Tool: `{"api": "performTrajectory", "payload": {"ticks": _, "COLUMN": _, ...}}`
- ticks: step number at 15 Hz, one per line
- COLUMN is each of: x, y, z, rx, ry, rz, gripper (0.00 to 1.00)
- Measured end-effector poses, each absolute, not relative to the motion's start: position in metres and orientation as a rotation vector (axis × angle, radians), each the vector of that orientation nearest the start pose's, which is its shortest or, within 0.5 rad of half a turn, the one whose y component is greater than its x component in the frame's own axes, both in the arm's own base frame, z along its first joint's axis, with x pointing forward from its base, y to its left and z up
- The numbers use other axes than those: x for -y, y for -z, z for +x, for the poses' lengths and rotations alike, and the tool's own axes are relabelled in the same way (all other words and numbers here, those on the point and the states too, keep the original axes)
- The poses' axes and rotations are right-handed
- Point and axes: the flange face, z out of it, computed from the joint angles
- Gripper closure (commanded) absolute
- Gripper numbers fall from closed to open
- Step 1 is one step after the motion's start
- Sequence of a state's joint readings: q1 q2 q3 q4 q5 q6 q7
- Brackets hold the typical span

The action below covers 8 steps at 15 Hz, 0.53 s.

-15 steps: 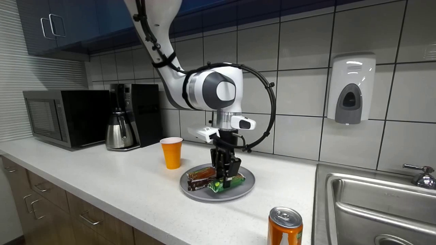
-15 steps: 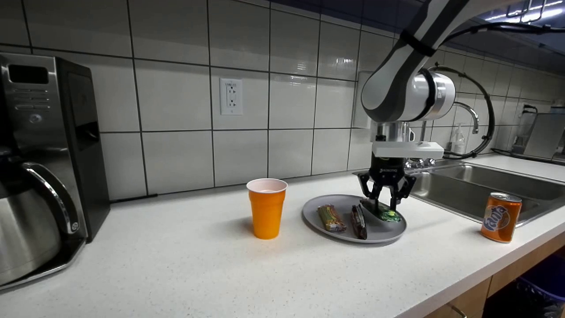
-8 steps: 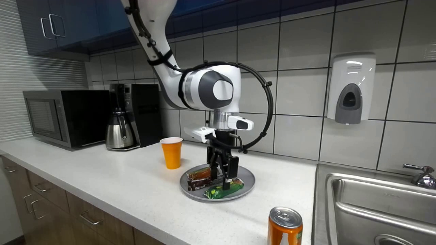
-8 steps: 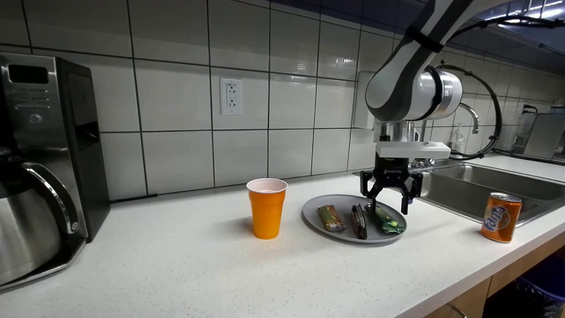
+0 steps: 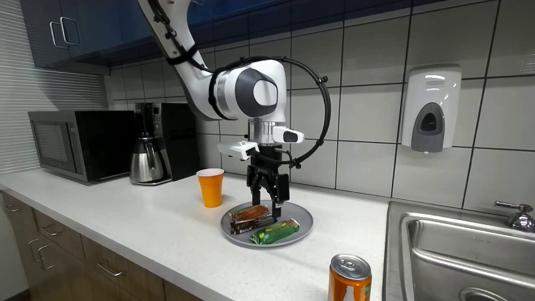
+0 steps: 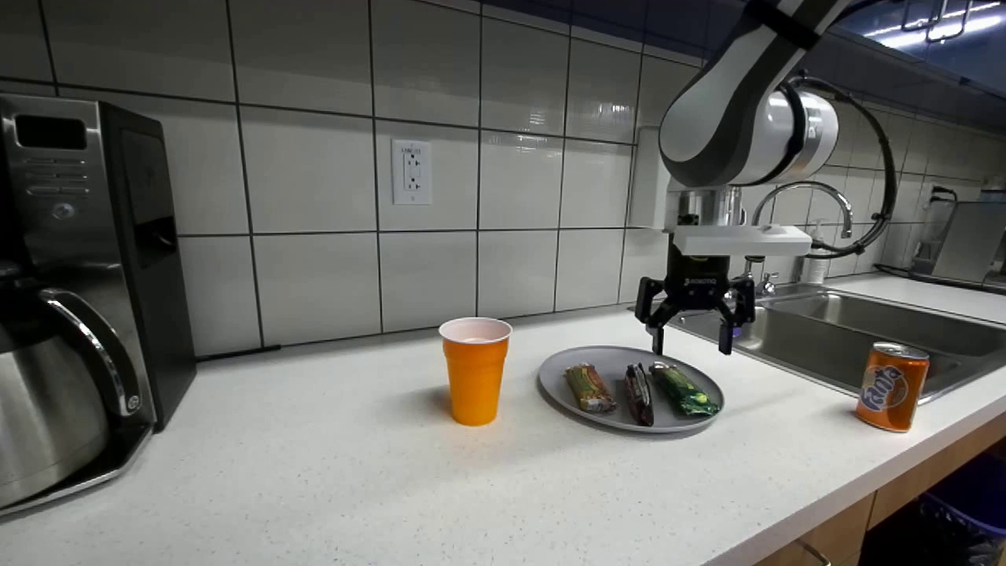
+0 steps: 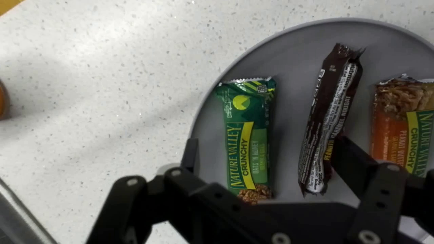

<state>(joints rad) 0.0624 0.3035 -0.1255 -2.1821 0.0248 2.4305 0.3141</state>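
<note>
"Hand (image 6: 692,346) hangs just over the plate (image 6: 613,355), toward one o'clock. Clock laid on the plate as an exterior view shows it, twelve on the far rim."

"Gripping anything?"

"Nothing. Fingers (image 7: 190,156) spread wide, air between. Green bar (image 6: 690,393) lies on the plate at three o'clock, lower than the tips, one end close to the rim."

"Which step, would you say?"

"Judgement only: setting down the green bar looks done. It rests loose, label up, apart from its neighbour."

"Next move calls for what?"

"Straight lift, I'd think, fingers wide, till both tips are well above the wrappers. Wrist view has one fingertip overlapping the edge of the dark bar (image 6: 639,393); sideways travel at this height could snag it."

"Count, please."

"Bars, three: the green one, the dark one mid-plate, an orange bar (image 6: 589,387) at nine o'clock. Plate, one. Cup (image 6: 475,377), one, upright on the counter (image 6: 354,472) at nine o'clock, outside the rim. Can (image 6: 892,389), one, upright at three o'clock, well apart from the plate. Coffee maker (image 6: 161,330), one, farther out at nine o'clock. Microwave (image 5: 106,142), one, beyond the coffee maker."

"Cup's contents?"

"Can't tell; only its pale inside shows."
</note>
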Motion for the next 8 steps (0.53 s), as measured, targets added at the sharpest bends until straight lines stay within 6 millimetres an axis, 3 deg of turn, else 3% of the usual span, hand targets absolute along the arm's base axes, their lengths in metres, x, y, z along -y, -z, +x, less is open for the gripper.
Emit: {"api": "performTrajectory", "payload": {"ticks": 8, "x": 0.013, "y": -0.278, "z": 0.518, "rx": -0.442, "ry": -0.032, "rz": -3.181, "gripper": 0.0}}
